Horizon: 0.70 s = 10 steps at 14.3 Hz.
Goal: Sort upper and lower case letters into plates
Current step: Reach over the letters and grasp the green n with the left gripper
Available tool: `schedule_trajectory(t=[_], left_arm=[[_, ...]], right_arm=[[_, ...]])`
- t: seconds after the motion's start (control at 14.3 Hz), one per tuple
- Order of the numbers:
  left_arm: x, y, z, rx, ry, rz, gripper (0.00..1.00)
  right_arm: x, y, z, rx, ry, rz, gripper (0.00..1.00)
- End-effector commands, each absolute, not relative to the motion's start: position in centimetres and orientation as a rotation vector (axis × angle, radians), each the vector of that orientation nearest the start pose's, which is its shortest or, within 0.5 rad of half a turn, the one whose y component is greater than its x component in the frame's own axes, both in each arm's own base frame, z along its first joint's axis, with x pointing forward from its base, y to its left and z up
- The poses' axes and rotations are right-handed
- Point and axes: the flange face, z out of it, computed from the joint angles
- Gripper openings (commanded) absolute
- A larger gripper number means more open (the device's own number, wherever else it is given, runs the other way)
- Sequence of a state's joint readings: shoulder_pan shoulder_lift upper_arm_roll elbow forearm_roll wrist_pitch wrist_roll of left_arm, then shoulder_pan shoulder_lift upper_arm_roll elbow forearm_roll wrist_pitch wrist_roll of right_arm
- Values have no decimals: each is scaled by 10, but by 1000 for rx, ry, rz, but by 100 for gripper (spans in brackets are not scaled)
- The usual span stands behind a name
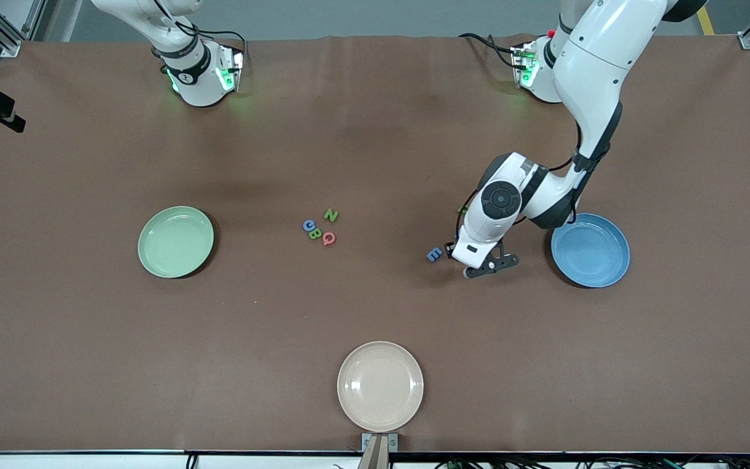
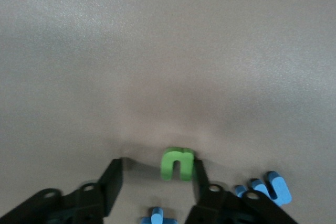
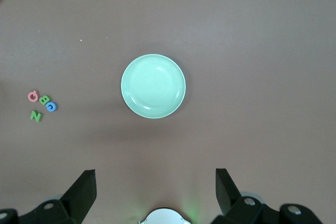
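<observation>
Straddling a green letter u [image 2: 177, 163] on the table [image 1: 375, 130], left gripper [image 2: 157, 179] fingers partly apart, seemingly touching it; right gripper [image 3: 156, 192] spread wide above the pale green plate [image 3: 153, 86].

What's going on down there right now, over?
Left gripper low at table beside blue plate, green letter between its fingers. Right gripper open, waiting above green plate. Both plates empty, nothing blocking.
</observation>
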<state>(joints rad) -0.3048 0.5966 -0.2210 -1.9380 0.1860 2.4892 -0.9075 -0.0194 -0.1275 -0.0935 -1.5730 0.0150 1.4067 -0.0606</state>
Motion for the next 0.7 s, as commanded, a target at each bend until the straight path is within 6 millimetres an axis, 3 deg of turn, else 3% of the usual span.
schedule_trajectory(t=[0.0,0.14,0.35,0.49,0.56,0.63], left_arm=[[537,-313,176,-3112,-408,6,54],[536,-317,173,-3118,-405,2,45],[537,-317,174,-3119,-403,0,26],[541,-316,181,-3126,-402,-19,16],[545,-311,188,-3126,-409,-30,14],[549,-308,202,-3128,-405,-54,12]], right_arm=[[505,-49,669,-3106,71,78,100],[521,-51,661,-3114,63,24,100],[551,-53,633,-3126,67,-14,100],[569,-52,604,-3131,65,54,100],[568,-47,599,-3124,77,70,100],[568,-29,593,-3122,132,93,100]])
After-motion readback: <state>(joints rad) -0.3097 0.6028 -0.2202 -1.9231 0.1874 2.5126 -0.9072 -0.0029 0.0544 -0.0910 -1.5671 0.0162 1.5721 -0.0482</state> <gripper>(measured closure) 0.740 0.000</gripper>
